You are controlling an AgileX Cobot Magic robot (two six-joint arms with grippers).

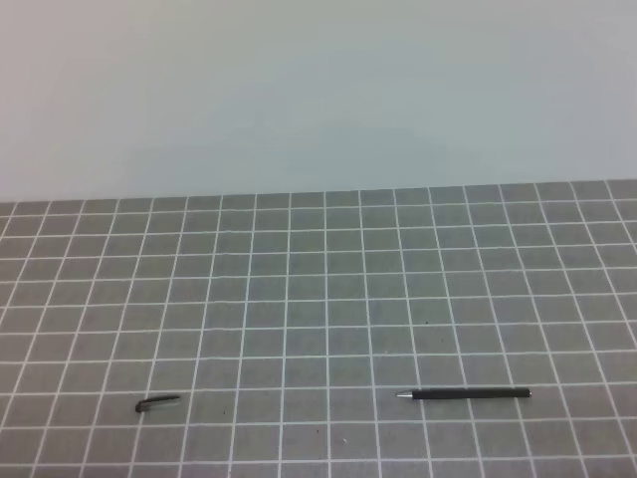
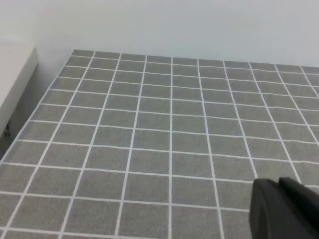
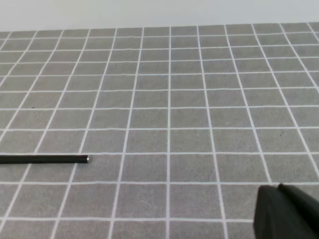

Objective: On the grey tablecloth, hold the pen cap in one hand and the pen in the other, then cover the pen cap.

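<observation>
Grey cloth ruled with thin white lines fills the exterior high view: the grey tablecloth (image 1: 328, 299) runs up to a pale wall (image 1: 318, 90) at twelve o'clock. Toward seven o'clock lies the pen cap (image 1: 157, 403), a short black sliver flat on the cloth. Toward five o'clock lies the pen (image 1: 464, 394), level across the picture, its silvery tip pointing to nine o'clock at the cap, the two well apart. No arm shows in this view.

Left wrist view: the cloth slants away to the wall, with a white ledge (image 2: 15, 74) past its edge at nine o'clock. At five o'clock the dark tip of the left gripper (image 2: 284, 209) juts in; its fingers look pressed together, nothing between them. Neither pen nor cap shows here.

Right wrist view: one end of the pen (image 3: 45, 159) enters from nine o'clock, lying flat. The right gripper (image 3: 286, 211) sits at five o'clock, well apart from it, fingers pressed together and pinching nothing.
</observation>
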